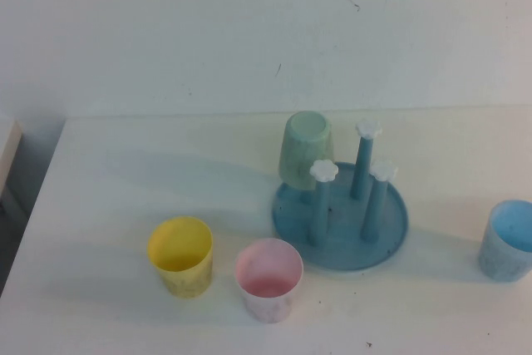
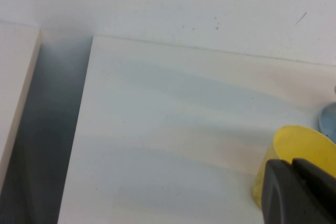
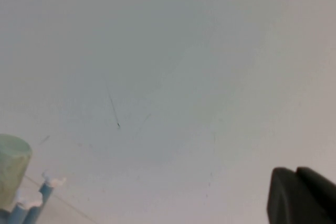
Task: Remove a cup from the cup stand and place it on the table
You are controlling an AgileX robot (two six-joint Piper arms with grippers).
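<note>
Overhead, white table (image 1: 125,197), pale wall (image 1: 166,22).

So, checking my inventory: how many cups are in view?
4: green cup upside down on the cup stand; yellow cup, pink cup and blue cup upright on the table.

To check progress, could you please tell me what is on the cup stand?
A green cup sits upside down over one peg of the stand; that peg is hidden. Three pegs stand bare. The pink cup is on the table.
</note>
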